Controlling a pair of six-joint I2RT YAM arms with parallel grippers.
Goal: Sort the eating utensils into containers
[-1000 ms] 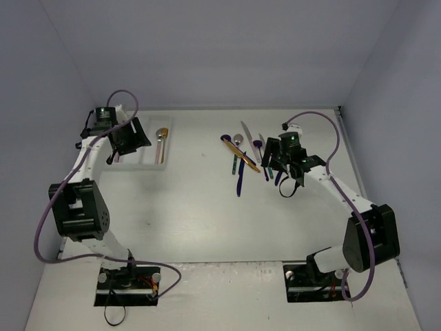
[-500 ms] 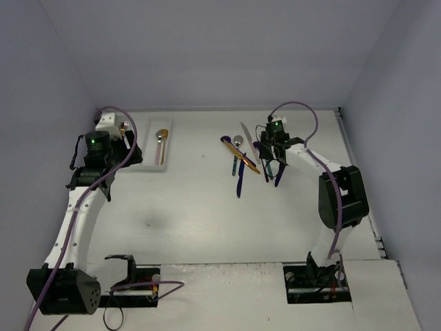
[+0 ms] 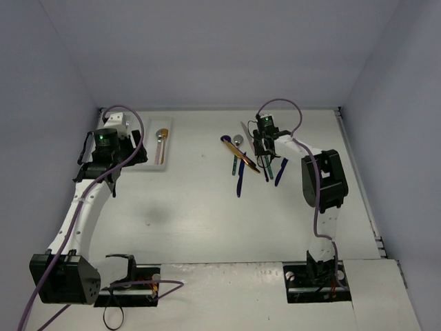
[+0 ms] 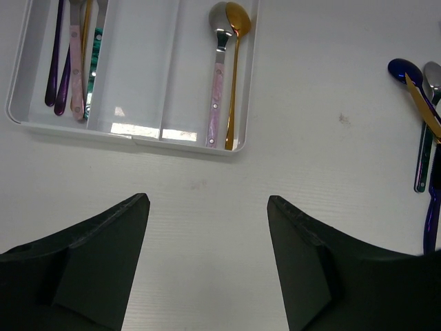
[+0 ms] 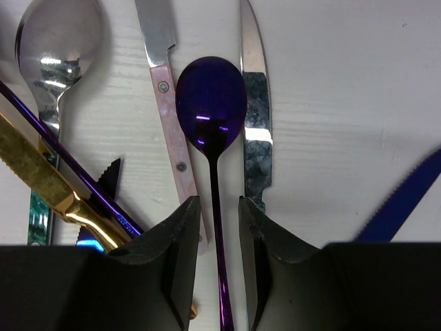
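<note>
The white tray (image 4: 138, 69) holds several purple, pink and gold utensils (image 4: 69, 69) in its left compartment. A pink-handled spoon (image 4: 218, 89) and a gold spoon (image 4: 233, 83) lie in its right compartment, and the middle one is bare. My left gripper (image 4: 207, 198) is open and empty, above the table just in front of the tray (image 3: 148, 148). My right gripper (image 5: 219, 201) is low over the loose pile (image 3: 241, 162). Its jaws are narrowly open, straddling the handle of a purple spoon (image 5: 210, 103) with a small gap on each side.
Beside the purple spoon lie a pink-handled knife (image 5: 172, 138), a green-handled knife (image 5: 256, 138), a silver spoon (image 5: 58, 41), a gold knife (image 5: 41, 179) and a blue knife (image 5: 406, 193). A dark blue utensil (image 3: 240, 181) lies nearer. Walls enclose the table.
My right gripper has moved left and farther out, down onto the pile and over the purple spoon. My left gripper has drawn back from over the tray to its near side.
</note>
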